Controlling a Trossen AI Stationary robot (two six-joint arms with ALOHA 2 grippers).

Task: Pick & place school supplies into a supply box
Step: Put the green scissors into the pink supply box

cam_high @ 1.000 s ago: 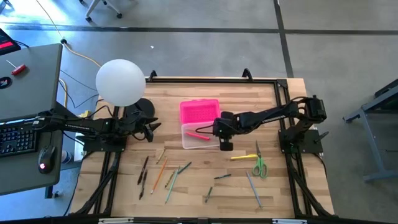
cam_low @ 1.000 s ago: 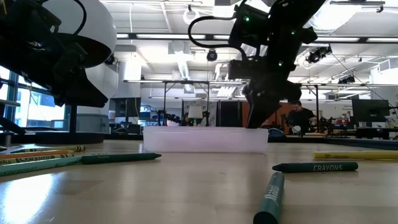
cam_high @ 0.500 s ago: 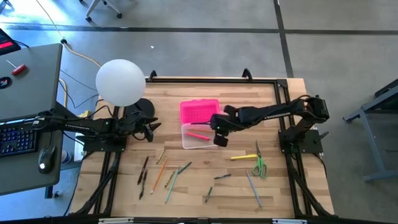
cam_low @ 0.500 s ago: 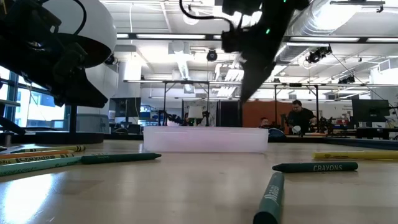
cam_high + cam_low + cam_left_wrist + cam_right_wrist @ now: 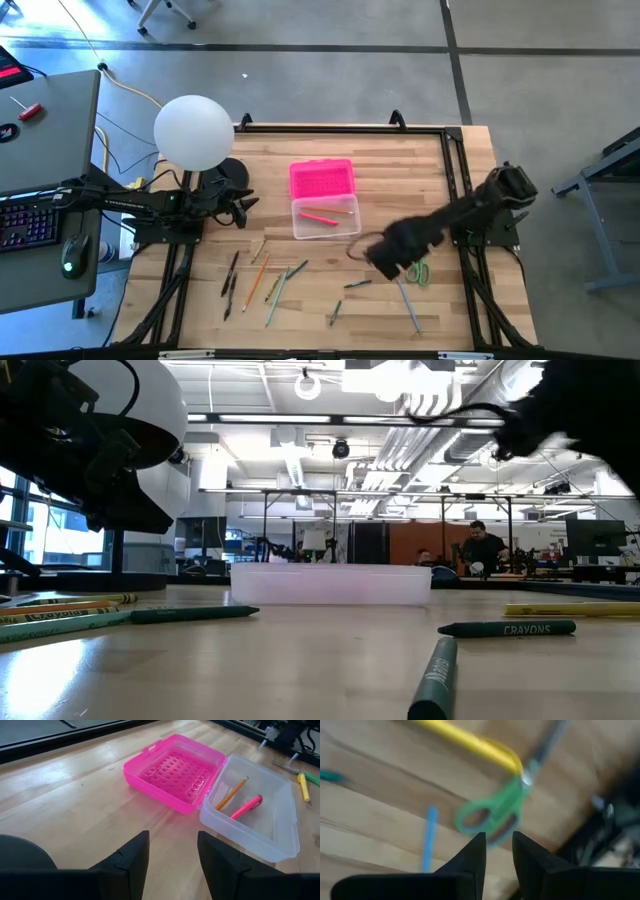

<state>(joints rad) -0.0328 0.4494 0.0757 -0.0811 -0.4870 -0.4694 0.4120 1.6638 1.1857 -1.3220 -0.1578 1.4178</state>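
Observation:
The clear supply box (image 5: 325, 218) lies open mid-table, its pink lid (image 5: 322, 180) flat on the wood on its far side. A pink pen (image 5: 246, 807) and an orange pencil (image 5: 232, 793) lie in it. Green-handled scissors (image 5: 492, 817) and a yellow marker (image 5: 470, 742) rest on the wood near the table's right. My right gripper (image 5: 388, 256), open, hovers above and just left of the scissors (image 5: 419, 269) and touches nothing. Pencils and crayons (image 5: 262, 277) lie along the near side. My left gripper (image 5: 243, 208) waits open at the table's left.
A white globe lamp (image 5: 195, 131) stands at the far left corner. Green crayons (image 5: 505, 628) lie near the table's near edge, and a blue pencil (image 5: 427, 837) lies beside the scissors. A black frame (image 5: 440, 128) rims the table. People sit in the room beyond (image 5: 483, 547).
My right gripper rose from over the supply box and swung quickly toward the table's near right, ending above the scissors and yellow marker. The pink pen stays lying in the box. The left arm kept still.

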